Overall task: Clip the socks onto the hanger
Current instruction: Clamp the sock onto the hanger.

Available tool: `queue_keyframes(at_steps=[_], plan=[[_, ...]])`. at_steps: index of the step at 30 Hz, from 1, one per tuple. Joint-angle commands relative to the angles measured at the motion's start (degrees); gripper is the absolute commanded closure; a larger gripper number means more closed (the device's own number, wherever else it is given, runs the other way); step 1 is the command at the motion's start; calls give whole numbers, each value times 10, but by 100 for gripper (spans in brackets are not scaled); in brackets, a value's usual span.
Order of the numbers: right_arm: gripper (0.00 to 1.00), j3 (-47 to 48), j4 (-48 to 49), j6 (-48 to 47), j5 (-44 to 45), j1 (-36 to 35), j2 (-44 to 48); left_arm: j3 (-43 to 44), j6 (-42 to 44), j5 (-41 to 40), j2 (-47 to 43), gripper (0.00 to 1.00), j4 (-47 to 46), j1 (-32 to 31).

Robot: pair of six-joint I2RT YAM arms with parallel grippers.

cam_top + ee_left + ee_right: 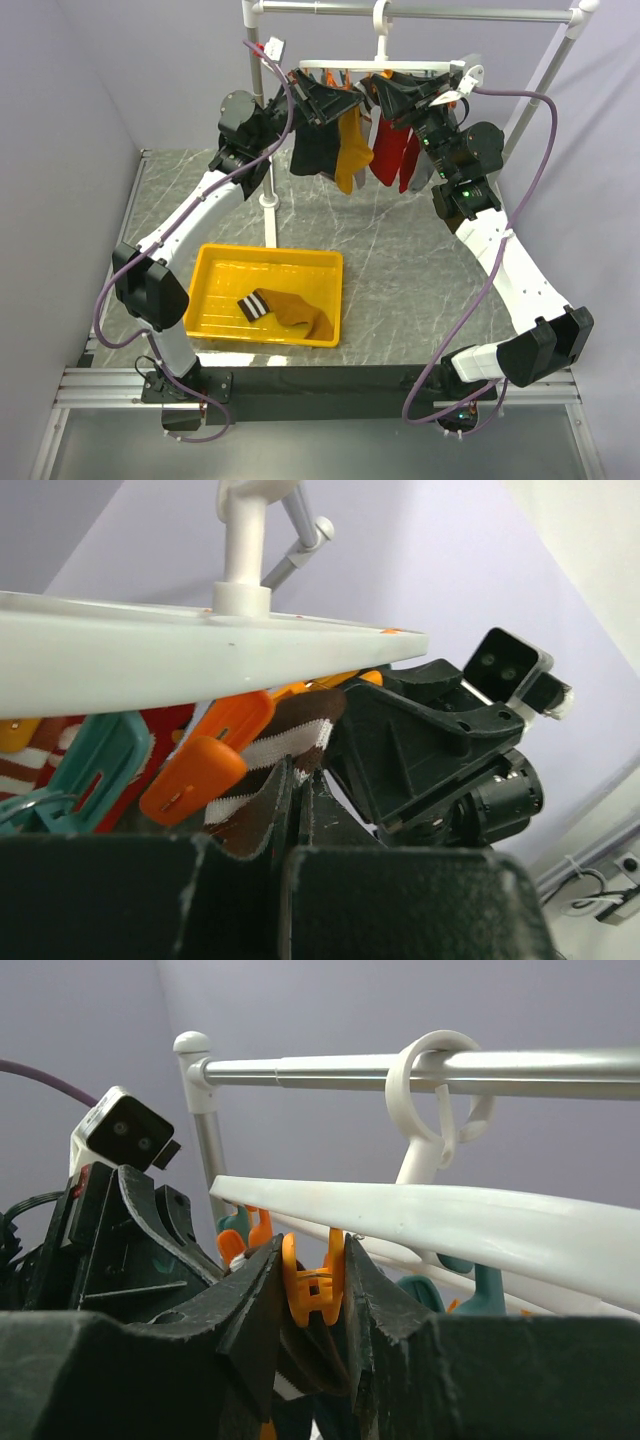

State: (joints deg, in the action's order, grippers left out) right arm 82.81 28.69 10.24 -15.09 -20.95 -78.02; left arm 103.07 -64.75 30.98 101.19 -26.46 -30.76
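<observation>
From the top external camera, the hanger [385,66] hung from the rack rod [470,13] at 12 o'clock. Both arms reached up to it. The left gripper [330,90] sat at the hanger's 9 o'clock end and the right gripper [393,93] just right of its middle. The hanging mustard sock [352,150] dangled between them, beside a dark sock [315,150] and a red sock [390,150]. The second mustard sock [290,310] lay in the yellow tray [215,262] at 7 o'clock on the table, its striped cuff pointing toward 9 o'clock.

In the left wrist view, the left gripper [298,792] was pressed together on the striped cuff [285,748] of the hanging mustard sock, holding it up just under the white hanger ring [150,640]. An orange clip [200,765] lay against the cuff at 9 o'clock, with a teal clip [95,770] further left. The black body of the right gripper [430,740] filled 3 o'clock.

In the right wrist view, the right gripper [313,1260] was pinching an orange clip [310,1295] between its fingers [262,1295], just below the hanger ring [450,1225]. The hanger's hook [435,1090] looped over the rod at 1 o'clock. The left gripper [120,1210] stood at 9 o'clock.
</observation>
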Motion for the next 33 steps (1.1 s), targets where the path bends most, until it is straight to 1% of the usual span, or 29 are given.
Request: queue_keyframes(at_steps=[1, 7, 13, 14, 16, 17, 19, 20, 23, 25, 26, 28, 29, 32, 33], plan=[[100, 11, 45, 8, -25, 0, 19, 13, -25, 26, -6, 99, -51, -2], [100, 7, 51, 7, -20, 0, 18, 2, -38, 34, -6, 99, -67, -2], [100, 20, 37, 12, -26, -1, 14, 6, -16, 23, -6, 99, -41, -2], [94, 30, 23, 12, -27, 0, 11, 6, -13, 17, -6, 99, -38, -2], [85, 44, -3, 7, -28, -1, 9, 12, -1, 9, -5, 99, -25, -1], [68, 54, -27, 6, -31, -1, 9, 14, 3, 5, -5, 99, -11, -1], [55, 58, -49, 4, -34, -1, 11, 22, 11, -4, -1, 99, -4, -1], [44, 54, -52, 7, -35, 0, 16, 24, 11, -3, 0, 99, -5, -1], [26, 49, -74, 12, -24, 0, 30, 32, 17, -7, 2, 99, 3, -1], [23, 57, -109, 14, -11, -1, 37, 33, 28, -14, 1, 99, 12, 0], [20, 71, -127, 19, -7, -1, 40, 32, 32, -15, 0, 99, 16, -1], [19, 92, -169, 18, 9, -1, 41, 33, 44, -25, -2, 99, 29, -1], [19, 112, -213, 20, 18, 0, 43, 34, 49, -29, -3, 99, 35, -1], [19, 139, -282, 20, 43, -1, 57, 35, 74, -55, -6, 99, 67, -1], [19, 141, -299, 22, 64, -1, 63, 35, 86, -62, -8, 99, 74, -1]])
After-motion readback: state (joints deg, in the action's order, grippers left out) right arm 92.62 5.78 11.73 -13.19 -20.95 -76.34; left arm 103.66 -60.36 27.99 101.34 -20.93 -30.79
